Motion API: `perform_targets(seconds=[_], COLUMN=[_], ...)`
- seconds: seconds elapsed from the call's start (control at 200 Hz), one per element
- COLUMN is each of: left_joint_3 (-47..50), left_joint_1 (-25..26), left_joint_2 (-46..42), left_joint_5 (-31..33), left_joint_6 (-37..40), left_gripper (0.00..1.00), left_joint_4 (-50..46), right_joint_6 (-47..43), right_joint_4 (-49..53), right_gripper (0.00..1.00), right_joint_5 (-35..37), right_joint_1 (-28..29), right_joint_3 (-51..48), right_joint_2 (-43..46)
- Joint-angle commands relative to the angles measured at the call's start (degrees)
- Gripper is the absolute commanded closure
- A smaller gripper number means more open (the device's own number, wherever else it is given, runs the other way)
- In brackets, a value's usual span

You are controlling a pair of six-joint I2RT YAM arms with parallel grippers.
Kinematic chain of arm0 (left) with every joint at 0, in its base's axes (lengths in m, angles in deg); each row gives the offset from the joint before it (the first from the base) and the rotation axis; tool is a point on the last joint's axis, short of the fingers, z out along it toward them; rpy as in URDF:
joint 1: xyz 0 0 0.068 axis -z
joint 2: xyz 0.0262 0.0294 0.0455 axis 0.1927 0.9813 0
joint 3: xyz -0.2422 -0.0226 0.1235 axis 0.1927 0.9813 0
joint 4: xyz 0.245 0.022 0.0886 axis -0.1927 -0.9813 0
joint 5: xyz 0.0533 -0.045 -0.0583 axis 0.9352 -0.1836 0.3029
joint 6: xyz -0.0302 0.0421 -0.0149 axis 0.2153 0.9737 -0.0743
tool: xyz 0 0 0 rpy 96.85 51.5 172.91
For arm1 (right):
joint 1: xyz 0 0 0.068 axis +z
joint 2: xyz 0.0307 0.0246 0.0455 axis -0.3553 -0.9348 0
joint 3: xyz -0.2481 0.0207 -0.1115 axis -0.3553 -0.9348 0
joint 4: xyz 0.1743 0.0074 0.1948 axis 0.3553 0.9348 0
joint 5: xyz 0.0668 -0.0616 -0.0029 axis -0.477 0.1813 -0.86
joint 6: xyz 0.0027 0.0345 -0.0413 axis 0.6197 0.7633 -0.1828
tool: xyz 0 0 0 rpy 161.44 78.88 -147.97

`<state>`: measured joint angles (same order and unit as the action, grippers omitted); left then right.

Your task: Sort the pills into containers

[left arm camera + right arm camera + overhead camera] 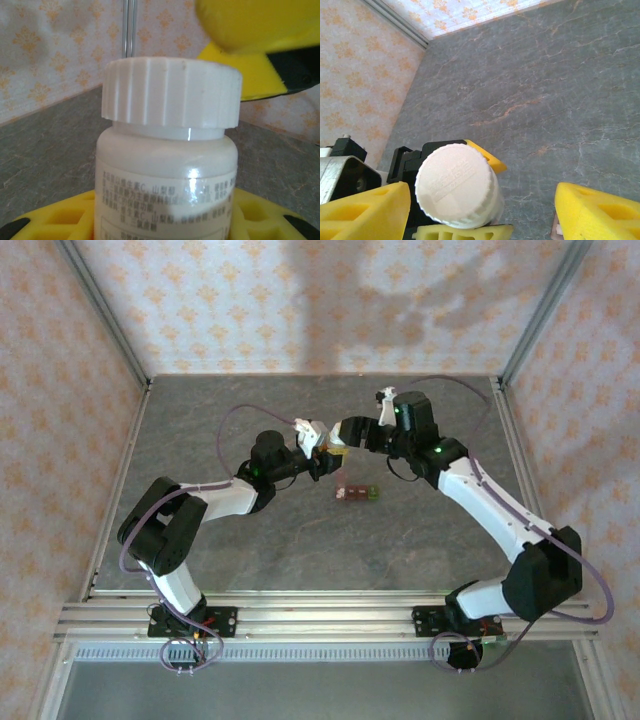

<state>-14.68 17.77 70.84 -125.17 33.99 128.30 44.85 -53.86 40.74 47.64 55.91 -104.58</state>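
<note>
White bottle [165,165] is clamped between my left gripper's [322,446] jaws; my right gripper's [481,212] jaws stand wide open over its ribbed cap [456,185]

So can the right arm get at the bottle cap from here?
Probably yes: the right gripper is open just above the cap, nothing between them, and the left gripper holds the bottle lower down.
</note>
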Motion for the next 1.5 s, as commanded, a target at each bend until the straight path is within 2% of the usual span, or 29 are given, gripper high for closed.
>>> perform_targets(seconds=[0.0, 0.45, 0.751, 0.846, 0.941, 1.056, 1.196, 1.256, 1.341, 1.351, 1.366, 1.376, 1.396, 1.491], left_joint_3=[-0.6, -0.7, -0.8, -0.9, -0.8, -0.9, -0.7, -0.6, 0.4, 0.5, 0.7, 0.8, 1.1, 1.7], left_joint_1=[0.3, 0.3, 0.3, 0.3, 0.3, 0.3, 0.3, 0.3, 0.3, 0.3, 0.3, 0.3, 0.3, 0.3], left_joint_2=[0.6, 0.6, 0.7, 0.7, 0.7, 0.8, 0.6, 0.4, 0.3, 0.3, 0.2, 0.1, 0.1, -0.6], left_joint_5=[-0.5, -0.9, -0.8, -0.5, -0.1, 0.1, 0.5, 1.0, 2.7, 3.0, 3.2, 3.3, 3.5, 4.0], left_joint_6=[-0.2, -0.2, -0.3, -0.4, -0.4, -0.5, -0.5, -0.6, -0.9, -1.0, -1.0, -0.9, -0.8, -0.4], left_gripper=[1.0, 1.0, 1.0, 1.0, 1.0, 1.0, 1.0, 0.86, 0.53, 0.41, 0.12, 0.03, 0.01, 0.0], left_joint_4=[3.4, 3.3, 3.3, 3.4, 3.7, 3.8, 3.3, 3.4, 4.7, 4.9, 5.2, 5.3, 5.4, 4.6], right_joint_6=[0.7, 2.0, 3.8, 6.4, 11.1, 14.3, 12.8, 12.3, 11.7, 11.6, 11.5, 11.4, 11.2, 10.7], right_joint_4=[-2.6, -4.5, -5.3, -5.2, -5.4, -6.4, -4.9, -4.6, -4.4, -4.3, -4.2, -4.2, -4.1, -3.6], right_gripper=[0.26, 0.32, 0.53, 0.6, 0.67, 0.69, 0.69, 0.69, 0.69, 0.69, 0.69, 0.7, 0.7, 0.69], right_joint_5=[-1.3, -2.0, -2.2, 0.1, 5.3, 8.8, 11.4, 12.1, 13.4, 13.6, 13.9, 14.0, 14.2, 15.7], right_joint_1=[0.4, 1.0, 1.9, 3.4, 5.7, 6.8, 6.9, 6.8, 6.8, 6.8, 6.8, 6.8, 6.7, 6.2], right_joint_3=[1.5, 3.0, 2.9, 2.6, 1.8, 0.6, 0.9, 1.1, 1.2, 1.3, 1.3, 1.4, 1.5, 2.1], right_joint_2=[-1.3, -4.1, -4.9, -4.7, -3.9, -3.0, -2.4, -2.4, -2.4, -2.5, -2.5, -2.4, -2.6, -2.7])
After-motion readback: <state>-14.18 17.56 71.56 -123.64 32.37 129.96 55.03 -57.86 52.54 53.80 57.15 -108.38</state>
